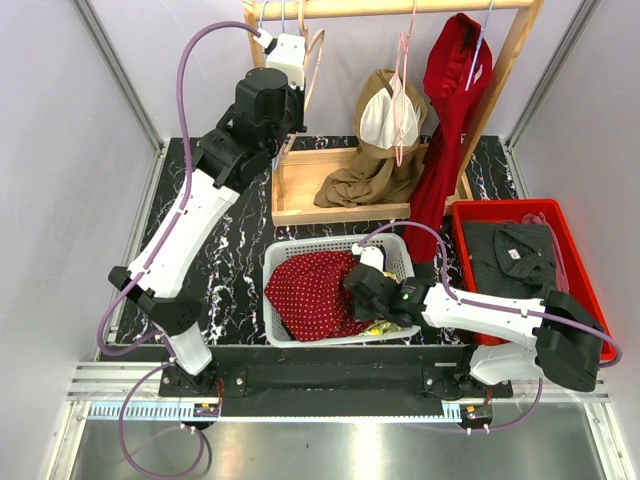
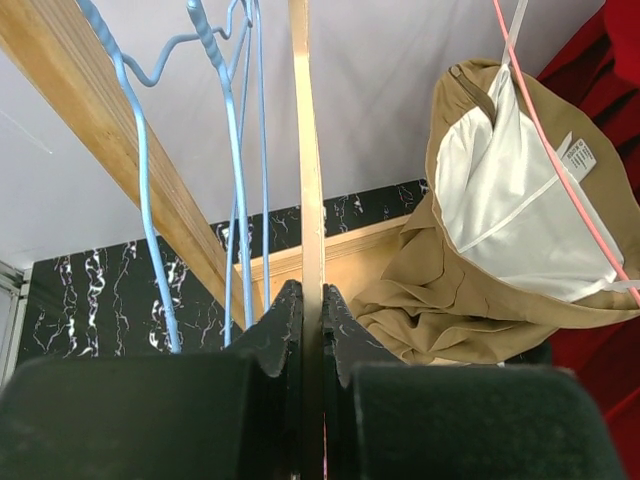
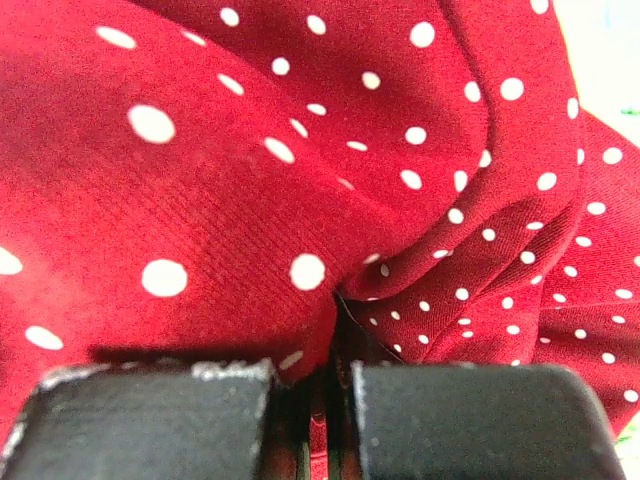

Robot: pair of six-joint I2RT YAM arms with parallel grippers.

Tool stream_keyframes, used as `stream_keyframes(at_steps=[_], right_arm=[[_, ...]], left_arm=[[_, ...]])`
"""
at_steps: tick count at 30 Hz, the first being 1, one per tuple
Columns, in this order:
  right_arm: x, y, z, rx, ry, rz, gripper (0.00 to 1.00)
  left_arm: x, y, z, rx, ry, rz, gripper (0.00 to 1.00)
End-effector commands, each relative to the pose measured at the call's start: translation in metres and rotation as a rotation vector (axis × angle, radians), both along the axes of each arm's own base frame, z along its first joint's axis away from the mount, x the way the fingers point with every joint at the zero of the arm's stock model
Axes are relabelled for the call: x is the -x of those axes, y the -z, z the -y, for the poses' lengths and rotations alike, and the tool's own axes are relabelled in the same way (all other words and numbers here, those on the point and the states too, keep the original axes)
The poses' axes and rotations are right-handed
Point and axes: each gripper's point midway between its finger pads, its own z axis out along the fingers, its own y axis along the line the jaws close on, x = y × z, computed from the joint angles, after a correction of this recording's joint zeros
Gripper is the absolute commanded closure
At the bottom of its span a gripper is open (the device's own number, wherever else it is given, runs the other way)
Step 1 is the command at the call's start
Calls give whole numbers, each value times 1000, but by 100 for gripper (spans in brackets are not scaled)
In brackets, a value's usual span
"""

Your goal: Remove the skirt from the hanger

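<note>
Top view: the skirt [image 1: 310,290] lies bundled in the basket [image 1: 392,243] at the near edge of the table [image 1: 230,250], off the hanger [image 1: 318,62]; only letting go seems left. Left wrist: left gripper [image 2: 312,300] clenched on the hanger's wooden strip. Right wrist: right gripper [image 3: 335,300] pinches a skirt fold, which the top view hides.

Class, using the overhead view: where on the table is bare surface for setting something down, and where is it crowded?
Bare marble table shows between the left arm and the white basket, and a narrow strip between basket and wooden rack base. Crowded: the polka-dot skirt fills the basket; dark clothes fill the red bin.
</note>
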Motion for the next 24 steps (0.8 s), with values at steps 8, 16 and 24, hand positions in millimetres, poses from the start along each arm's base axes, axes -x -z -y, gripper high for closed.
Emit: stream_keyframes(at_steps=[8,16,24], right_arm=[[28,-2,46,183,15,-121,21],[16,-97,48,90,55,-11,9],[15,-184,49,-66,48,76,19]], left_arm=[[16,-8,-15,-19,5,25,68],[37,-27,-12,4,65,61,18],[53,-34,-16,-14,98,81,1]])
